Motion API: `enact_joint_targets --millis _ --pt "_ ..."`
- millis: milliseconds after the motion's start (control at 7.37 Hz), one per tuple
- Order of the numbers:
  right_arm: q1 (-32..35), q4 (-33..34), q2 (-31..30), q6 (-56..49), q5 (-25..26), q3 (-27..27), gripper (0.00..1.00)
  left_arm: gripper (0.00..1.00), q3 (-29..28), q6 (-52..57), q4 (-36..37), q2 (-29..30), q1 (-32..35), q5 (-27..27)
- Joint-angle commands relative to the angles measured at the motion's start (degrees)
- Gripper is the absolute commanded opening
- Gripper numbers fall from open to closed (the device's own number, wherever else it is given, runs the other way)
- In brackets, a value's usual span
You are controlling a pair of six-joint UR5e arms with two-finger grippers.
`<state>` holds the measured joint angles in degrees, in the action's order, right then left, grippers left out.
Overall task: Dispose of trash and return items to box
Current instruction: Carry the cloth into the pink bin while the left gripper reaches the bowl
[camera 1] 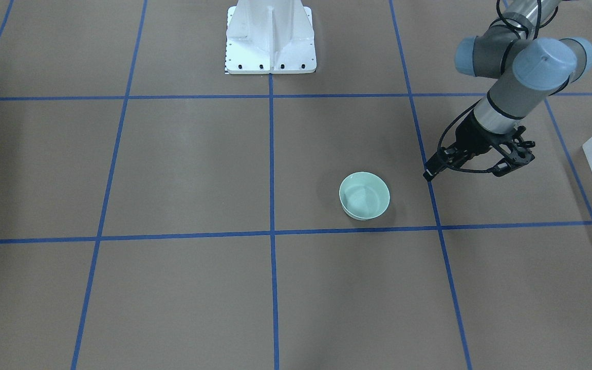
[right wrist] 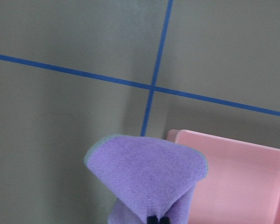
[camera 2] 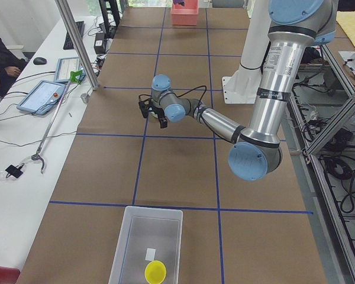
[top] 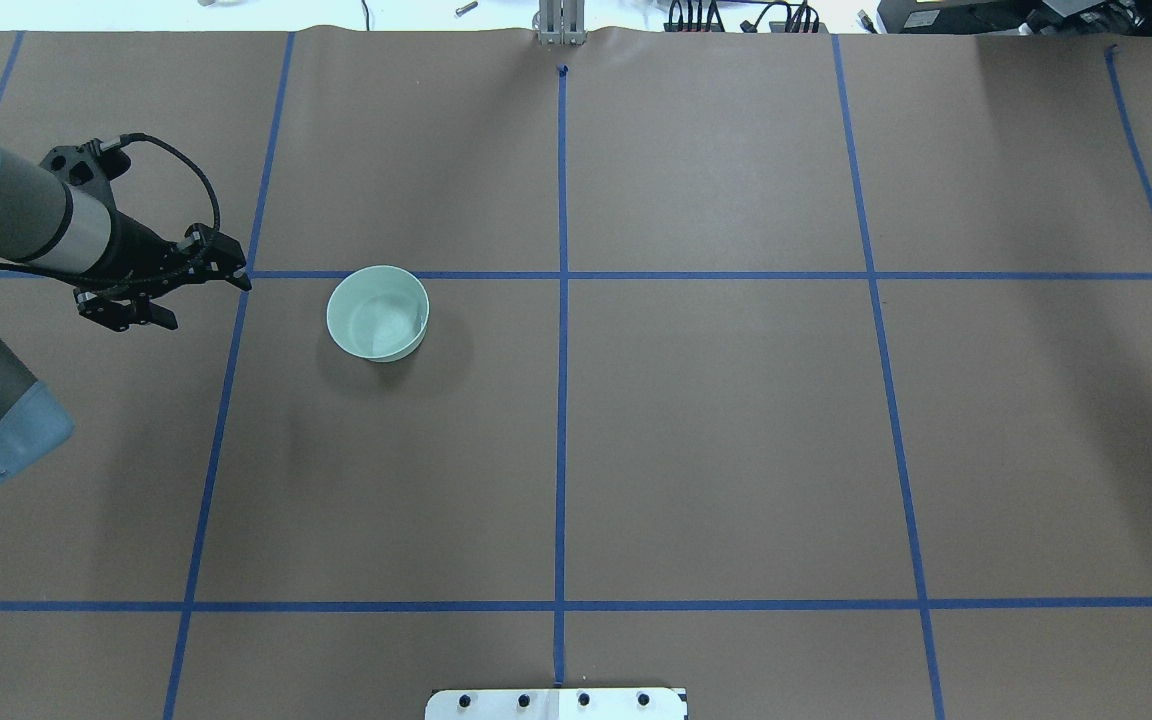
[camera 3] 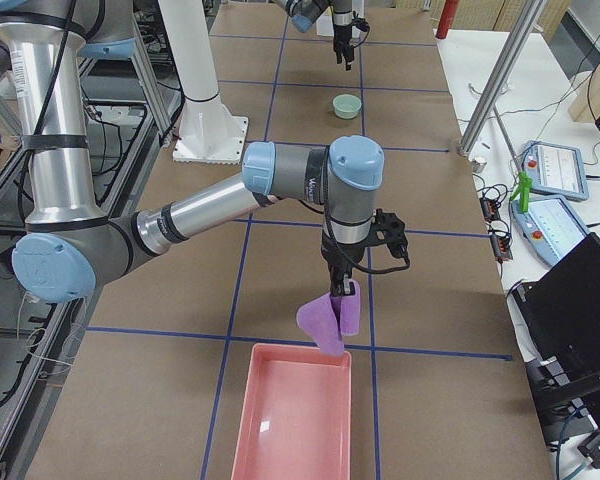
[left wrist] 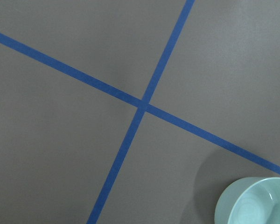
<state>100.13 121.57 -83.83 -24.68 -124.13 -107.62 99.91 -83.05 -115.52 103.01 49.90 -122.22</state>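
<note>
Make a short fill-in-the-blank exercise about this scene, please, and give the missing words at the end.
1. The cup in the box is ___ in colour.
2. The right gripper holds a purple cloth near a ___ tray.
3. The left gripper, beside the bowl, is ___ and holds nothing.
Missing words: yellow; pink; open.

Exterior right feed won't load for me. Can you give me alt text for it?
The right tool grips a purple cloth that hangs by the far rim of a pink bin. Far down the table, a mint bowl stands alone, with the left tool beyond it and apart from it.
</note>
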Motion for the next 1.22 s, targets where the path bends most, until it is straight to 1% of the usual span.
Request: enact_joint_targets --millis 0,136,271,407,543,814,950,1085 --pt "6.64 1.3 4.71 -11.41 4.49 10.02 0.0 0.97 -0.59 -0.27 -0.4 0.52 -0.68 0.76" --pt "7.18 0.95 4.56 -12.92 4.77 13.45 0.0 0.97 -0.59 -0.62 -0.4 1.48 -1.03 0.76" --pt "7.36 -0.62 4.47 -14.24 4.95 16.62 0.0 0.97 -0.77 -3.84 -0.32 3.14 -2.95 0.76" --pt "7.36 -3.5 4.29 -14.26 4.95 19.96 0.0 0.97 -2.34 -6.92 -0.23 6.47 -4.79 2.84" --pt "7.36 -7.1 4.12 -14.17 4.95 23.39 0.0 0.97 -3.4 -7.64 -0.23 7.46 -5.68 3.56" --pt "7.19 -9.06 3.24 -14.08 4.78 26.39 0.0 0.97 -3.41 -8.17 -0.23 7.56 -5.86 3.66" --pt "6.75 -11.68 2.45 -13.56 4.34 27.37 0.0 0.97 -3.41 -8.18 -0.23 7.47 -5.78 3.66" --pt "5.01 -12.84 1.84 -13.38 3.99 27.55 0.0 0.97 -3.23 -8.18 -0.23 7.29 -5.78 3.74"
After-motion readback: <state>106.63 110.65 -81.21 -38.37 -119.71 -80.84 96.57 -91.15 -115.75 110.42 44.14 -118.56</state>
